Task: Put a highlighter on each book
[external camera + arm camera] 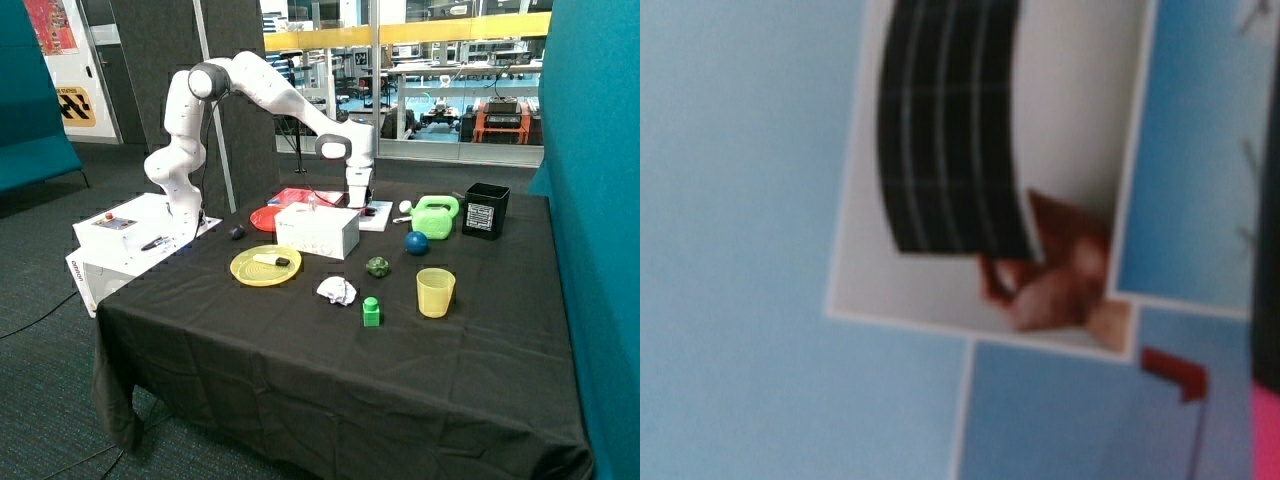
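Highlighter (271, 260) on the yellow plate (247, 272) looks light, stiff, slick; grip mid-barrel. Gripper (358, 203) hangs over the books (375, 216); whether it is open, I cannot tell.

Even, diffuse indoor light fills the outside view, brightest through the glazed wall behind the arm, and the black cloth on the counter (300, 340) soaks it up, so objects cast only faint, soft shadows. No strong glare shows. The wrist view is heavily blurred: a printed cover (760, 250) fills it, its edges smeared.
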